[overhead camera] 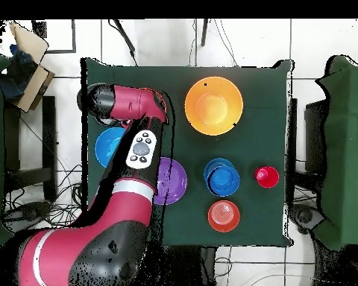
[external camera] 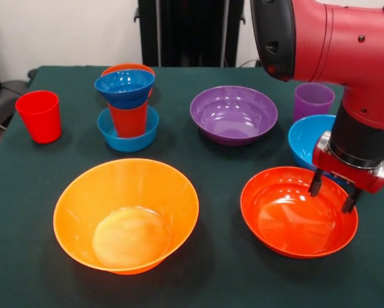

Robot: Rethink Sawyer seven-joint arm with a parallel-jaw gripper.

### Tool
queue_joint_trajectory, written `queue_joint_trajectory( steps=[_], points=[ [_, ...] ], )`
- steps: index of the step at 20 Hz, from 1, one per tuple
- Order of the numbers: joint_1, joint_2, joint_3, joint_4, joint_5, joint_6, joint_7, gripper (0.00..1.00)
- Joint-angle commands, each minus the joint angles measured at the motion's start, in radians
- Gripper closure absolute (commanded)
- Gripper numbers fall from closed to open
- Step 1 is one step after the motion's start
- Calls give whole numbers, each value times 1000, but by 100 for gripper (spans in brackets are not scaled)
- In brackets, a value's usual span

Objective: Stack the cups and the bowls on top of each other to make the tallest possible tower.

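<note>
Glossy round yellow-orange bowl point(external camera: 126, 215) sits beside shallower red-orange bowl point(external camera: 298, 212) under hand point(external camera: 333, 195).

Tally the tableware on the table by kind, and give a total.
Cups: 3 (red cup, orange-red cup, purple cup)
Bowls: 7 (yellow-orange bowl, red-orange bowl, purple bowl, large light blue bowl, small light blue bowl, dark blue bowl, small orange bowl)
Total: 10

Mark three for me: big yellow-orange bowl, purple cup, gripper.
big yellow-orange bowl point(external camera: 124, 239): front view, inner floor of the bowl.
purple cup point(external camera: 313, 101): front view, outer wall just under the rim.
gripper point(external camera: 333, 191): front view, midway between the fingers, above the red-orange bowl point(external camera: 275, 221).
</note>
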Motion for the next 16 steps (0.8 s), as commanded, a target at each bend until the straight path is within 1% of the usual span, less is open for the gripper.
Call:
queue_joint_trajectory(
  steps=[1,2,5,10,12,16],
  points=[
    [-41,3,33,-113,-31,220,100,0],
    [-47,8,29,-139,-34,248,94,0],
    [-52,14,26,-167,-37,274,90,0],
    [-50,21,41,-176,-41,242,68,0],
    [-54,37,58,-194,-37,219,54,0],
    [-52,85,54,-252,-35,189,75,0]
  ],
)
